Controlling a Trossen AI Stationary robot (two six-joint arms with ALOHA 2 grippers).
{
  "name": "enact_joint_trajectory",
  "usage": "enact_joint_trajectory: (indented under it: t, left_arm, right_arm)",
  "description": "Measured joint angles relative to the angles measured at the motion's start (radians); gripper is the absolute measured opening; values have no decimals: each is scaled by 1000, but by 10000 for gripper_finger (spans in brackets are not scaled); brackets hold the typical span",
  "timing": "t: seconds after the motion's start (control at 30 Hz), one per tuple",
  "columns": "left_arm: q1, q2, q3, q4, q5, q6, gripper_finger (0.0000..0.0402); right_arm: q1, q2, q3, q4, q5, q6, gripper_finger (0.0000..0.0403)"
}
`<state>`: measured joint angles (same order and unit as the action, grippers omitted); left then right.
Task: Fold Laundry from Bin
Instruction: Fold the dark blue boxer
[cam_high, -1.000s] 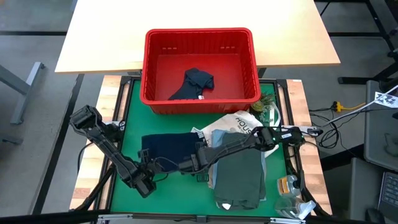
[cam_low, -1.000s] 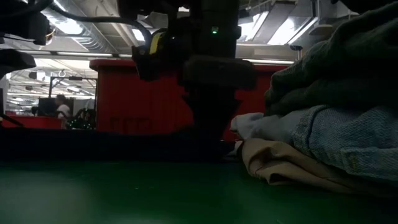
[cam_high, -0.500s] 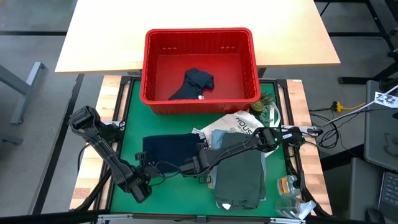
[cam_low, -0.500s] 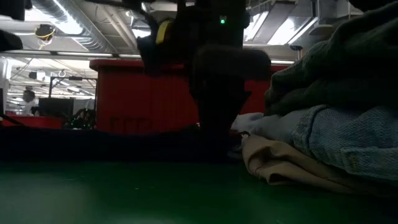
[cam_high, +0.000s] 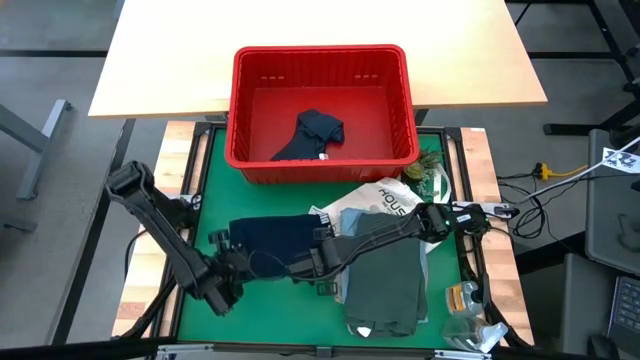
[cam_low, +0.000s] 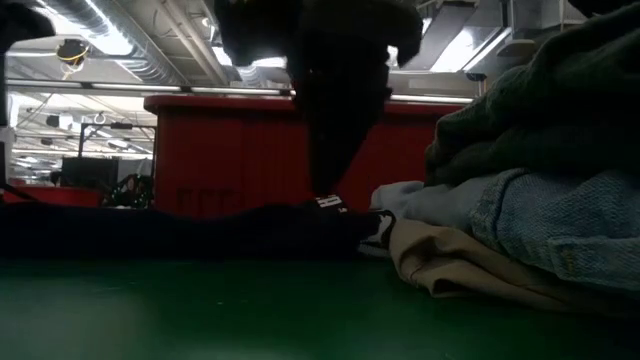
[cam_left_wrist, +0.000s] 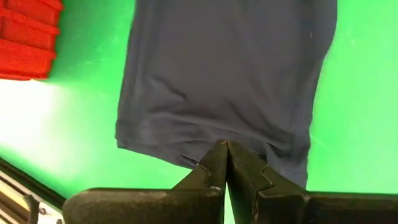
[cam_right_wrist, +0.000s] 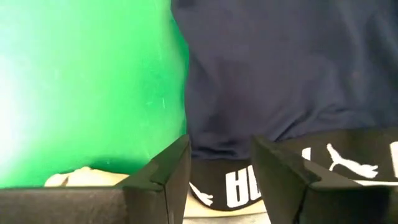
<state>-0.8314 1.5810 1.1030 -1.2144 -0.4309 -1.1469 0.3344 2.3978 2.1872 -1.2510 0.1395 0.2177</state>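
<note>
White lettering, puma logo on shorts waistband (cam_right_wrist: 273, 180); letters possibly "BU".

A white tote bag (cam_high: 383, 197) w/ dark letters lies on the green mat (cam_high: 205, 200) (a pale wooden table (cam_high: 180, 50) sits behind).

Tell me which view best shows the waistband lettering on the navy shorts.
The right wrist view: the white lettering on the navy shorts shows large between that gripper's open fingers. The high view shows the shorts whole, lettering small; the left wrist view only the hem; the low view a dark edge.

Dark navy shorts (cam_low: 180, 228) lie before the red bin (cam_low: 250, 150).
</note>
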Motion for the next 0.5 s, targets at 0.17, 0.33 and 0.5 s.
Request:
enact_joint_trajectory:
  t: [0.17,0.33,0.5]
  left_arm:
    - [73,-86,-3,-12,-20,46,2]
    - [148,-130,-68,64,7,57,2]
    - [195,-130,-174,164,163,57,2]
  right_arm:
    - [-2,-2,53,3,39,-49,165]
    - [-19,-1,55,1,78,-70,165]
    - [-45,9,53,5,55,-70,165]
